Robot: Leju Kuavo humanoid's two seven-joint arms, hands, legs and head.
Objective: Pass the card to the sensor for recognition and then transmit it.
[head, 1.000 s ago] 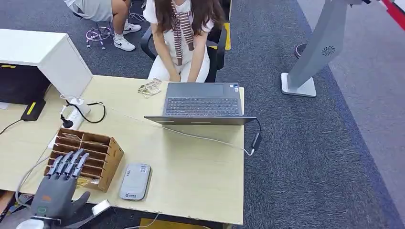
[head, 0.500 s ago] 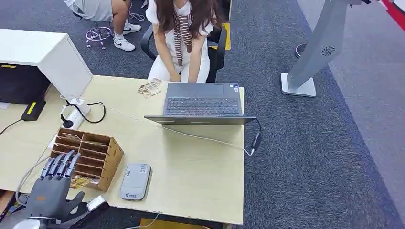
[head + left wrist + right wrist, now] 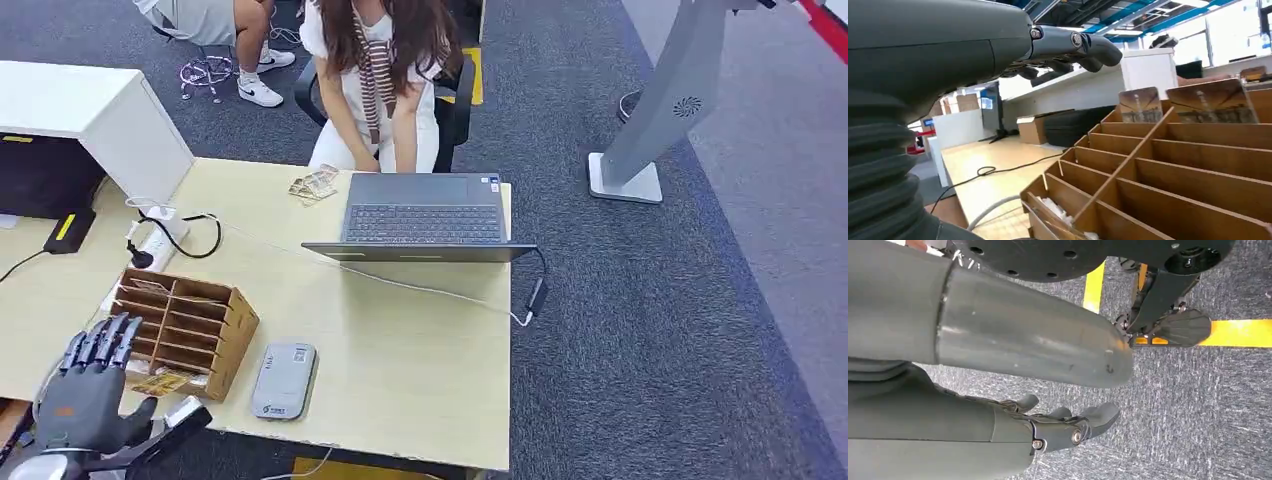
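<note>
A brown cardboard organizer [image 3: 185, 328] with several slots stands at the table's near left. Picture cards [image 3: 1140, 105] stand in its slots, and one yellowish card [image 3: 160, 382] lies at its near bottom edge. The grey sensor [image 3: 283, 380] lies flat on the table just right of the organizer. My left hand [image 3: 88, 395] hovers at the organizer's near-left corner, fingers spread and straight, holding nothing. In the left wrist view its fingers [image 3: 1088, 47] reach out over the slots without touching a card. My right hand [image 3: 1048, 432] hangs over the grey carpet, empty, fingers loosely extended.
An open laptop [image 3: 425, 215] sits at the table's far side with a person seated behind it. A thin cable [image 3: 420, 288] crosses the table. A power strip [image 3: 150, 245] and a white cabinet [image 3: 90, 115] stand at the far left; loose cards [image 3: 313, 184] lie beside the laptop.
My left hand has drawn back toward me and to the left, from over the organizer's front to beside its near-left corner. It stays empty.
</note>
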